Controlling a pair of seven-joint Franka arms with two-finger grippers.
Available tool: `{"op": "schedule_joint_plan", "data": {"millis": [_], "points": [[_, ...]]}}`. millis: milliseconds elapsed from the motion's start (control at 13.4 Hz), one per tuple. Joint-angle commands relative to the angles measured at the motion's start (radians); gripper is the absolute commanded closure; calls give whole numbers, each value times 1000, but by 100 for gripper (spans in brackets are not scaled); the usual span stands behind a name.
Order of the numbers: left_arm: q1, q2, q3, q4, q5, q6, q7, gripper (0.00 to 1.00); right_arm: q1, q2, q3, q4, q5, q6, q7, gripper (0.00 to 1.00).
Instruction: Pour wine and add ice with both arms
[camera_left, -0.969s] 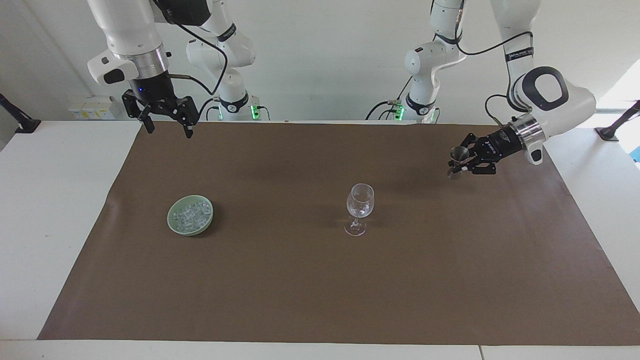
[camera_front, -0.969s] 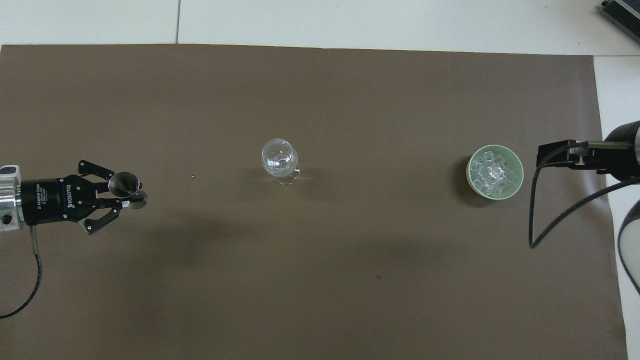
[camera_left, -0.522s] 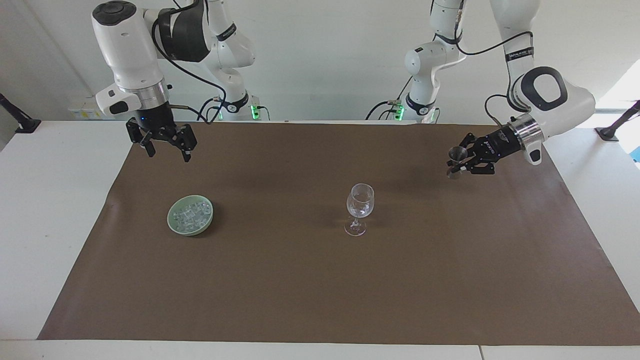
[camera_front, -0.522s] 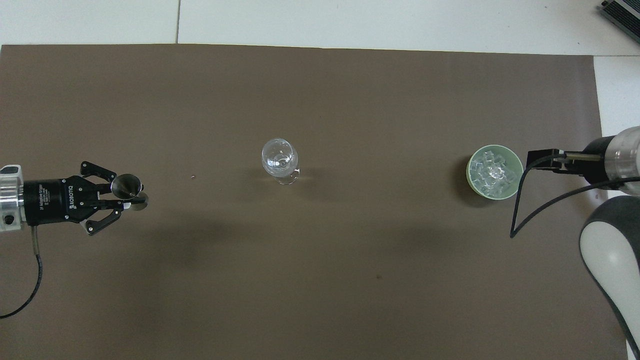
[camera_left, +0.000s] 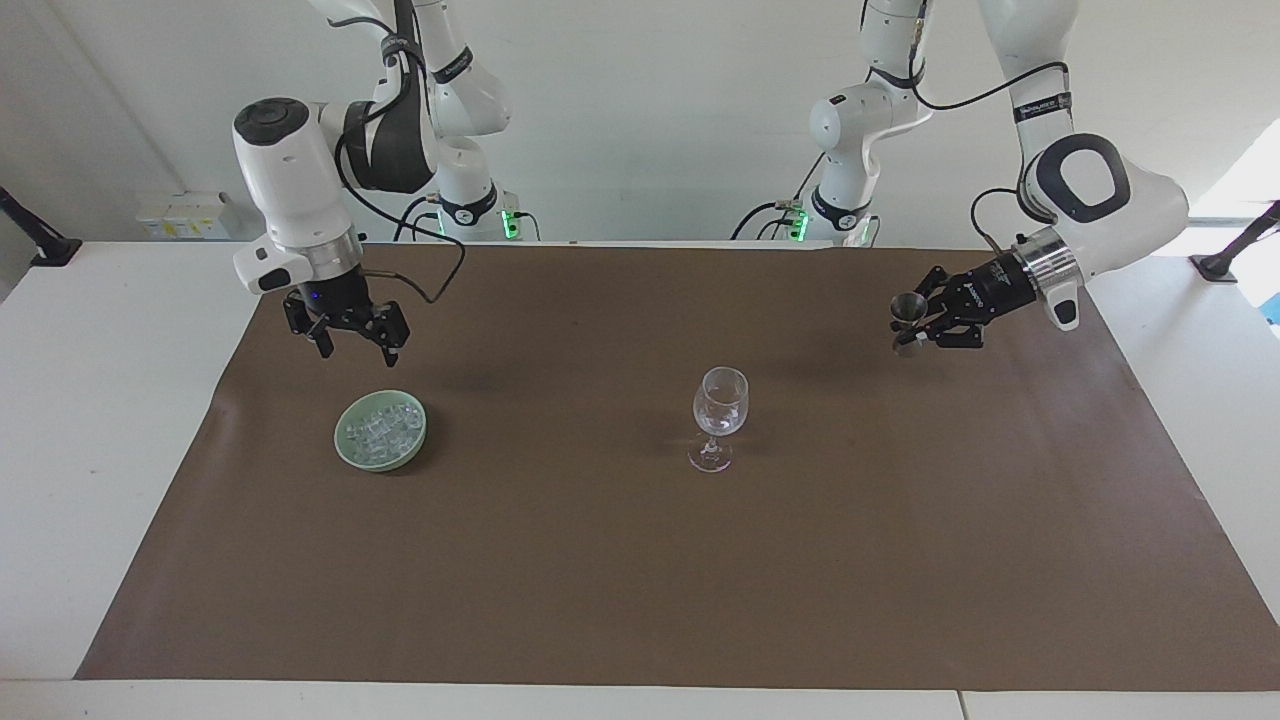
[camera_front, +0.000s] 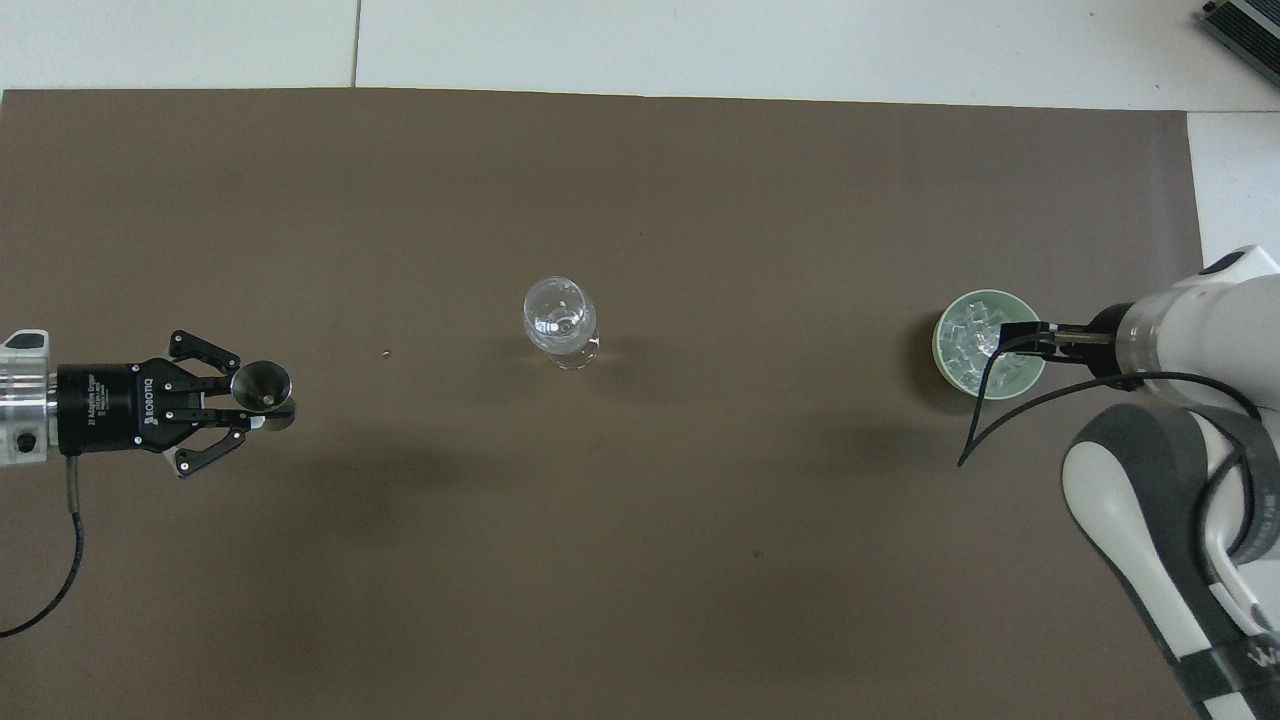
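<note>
Clear, glassy ice cubes (camera_left: 381, 430) lie heaped in the pale green round bowl (camera_left: 345, 455) toward the right arm's end of the brown-covered bench (camera_left: 640, 560). You have the right gripper (camera_left: 348, 339) hanging spread and empty above the mat, just nearer the robots than that bowl. Expect the cubes to be hard, light and slippery, so pinch one across flat faces. Your left gripper (camera_left: 922, 322) is clenched on a small metal jigger (camera_left: 908, 308), well apart from the partly filled stemmed wine glass (camera_left: 719, 403) mid-mat.
</note>
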Motion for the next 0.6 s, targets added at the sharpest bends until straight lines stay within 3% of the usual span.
{"op": "schedule_joint_plan", "data": {"millis": [0,224,373,447,522], "points": [[7,7,2,-1,14,-14,2,100,-31,77,8,3,6,76,-31,0],[25,59,3,7,-30,5,8,100,-43,172,10,5,6,161,-42,0],[40,96,3,5,-104,48,31,100,-37,167,10,-23,6,158,-44,0],[43,113,3,-5,-166,83,59,100,-39,168,8,-39,6,174,-47,2],[63,135,3,-13,-221,116,86,100,-42,168,10,-41,6,172,-45,13]]}}
